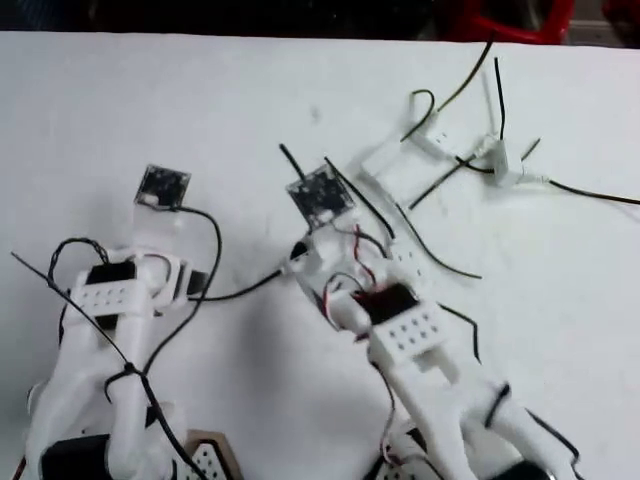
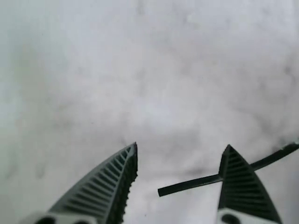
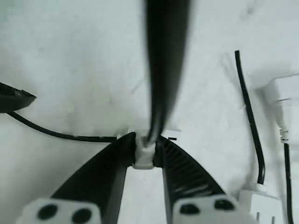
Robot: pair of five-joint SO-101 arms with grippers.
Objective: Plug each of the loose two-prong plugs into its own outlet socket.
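Note:
My right gripper [image 3: 145, 137] is shut on a small white two-prong plug [image 3: 142, 158], just above the white table. The plug's black cable [image 3: 163, 65] rises straight toward the camera. In the high view this arm sits mid-table under its wrist camera [image 1: 322, 195], and the cable's end [image 1: 291, 160] sticks up beside it. White outlet and plug pieces [image 1: 400, 162] with thin black cables lie farther back on the right, around [image 1: 495, 155]. My left gripper [image 2: 181, 145] is open over bare table, with a loose black cable end [image 2: 187, 186] lying between its fingers.
Two white connector bodies [image 3: 280, 91] [image 3: 257, 200] and a black cable [image 3: 252, 130] lie beside the right gripper. Loose black wires [image 1: 440, 260] cross the table near the right arm. A red object [image 1: 510, 18] stands past the table's back edge.

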